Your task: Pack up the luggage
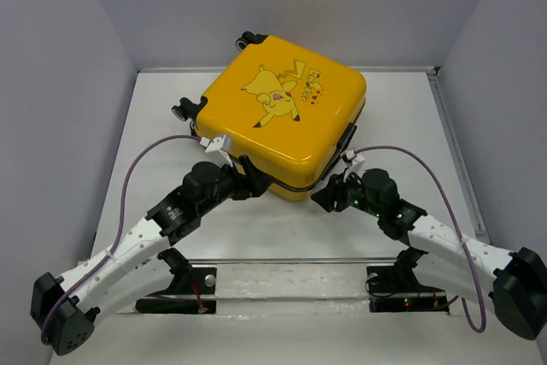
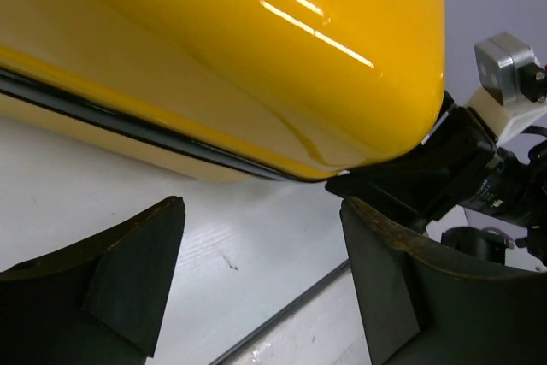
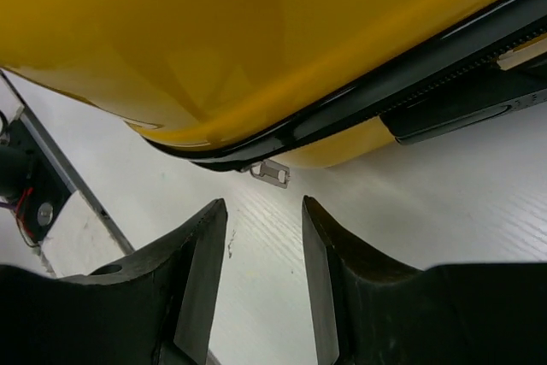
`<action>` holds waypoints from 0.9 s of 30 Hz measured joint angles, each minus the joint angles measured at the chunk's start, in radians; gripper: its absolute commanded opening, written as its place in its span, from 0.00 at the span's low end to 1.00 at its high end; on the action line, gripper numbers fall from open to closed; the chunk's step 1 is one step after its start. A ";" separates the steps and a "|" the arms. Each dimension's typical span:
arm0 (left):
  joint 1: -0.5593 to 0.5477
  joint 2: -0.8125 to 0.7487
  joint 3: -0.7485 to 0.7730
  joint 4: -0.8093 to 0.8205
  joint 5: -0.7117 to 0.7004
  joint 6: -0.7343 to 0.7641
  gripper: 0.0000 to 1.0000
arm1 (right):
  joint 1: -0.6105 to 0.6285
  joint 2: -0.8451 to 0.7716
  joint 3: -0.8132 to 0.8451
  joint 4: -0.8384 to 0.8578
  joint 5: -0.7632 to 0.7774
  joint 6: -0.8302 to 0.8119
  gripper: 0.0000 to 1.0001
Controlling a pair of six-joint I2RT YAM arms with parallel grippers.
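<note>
I see both arms reaching low to near corner of closed Pikachu suitcase [image 1: 282, 117] on desk [image 1: 154, 134]. Left claw [image 2: 261, 232] spread wide, empty. Right claw [image 3: 263, 211] at narrow gap, empty, near zipper pull [image 3: 272, 173].

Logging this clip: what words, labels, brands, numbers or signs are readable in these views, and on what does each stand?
No text reads clearly in any view.
Small coloured marks beside the cartoon figure print on the bright-yellow hard-shell suitcase: too small to read.
Silver metal zipper tab at the suitcase's seam: no marking visible.
</note>
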 measured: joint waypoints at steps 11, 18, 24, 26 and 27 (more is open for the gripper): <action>-0.117 0.215 -0.002 0.108 0.004 -0.008 0.63 | 0.085 0.170 -0.019 0.233 0.105 -0.097 0.44; -0.117 0.306 0.041 0.165 0.010 -0.002 0.61 | 0.087 0.187 -0.063 0.327 0.169 -0.116 0.26; -0.125 0.341 0.063 0.163 0.012 0.006 0.59 | 0.099 0.209 -0.063 0.336 0.208 -0.132 0.07; -0.125 0.352 0.072 0.163 0.010 0.008 0.58 | 0.110 0.208 -0.064 0.337 0.225 -0.128 0.07; -0.125 0.358 0.076 0.163 0.010 0.008 0.58 | 0.121 0.206 -0.066 0.336 0.235 -0.127 0.07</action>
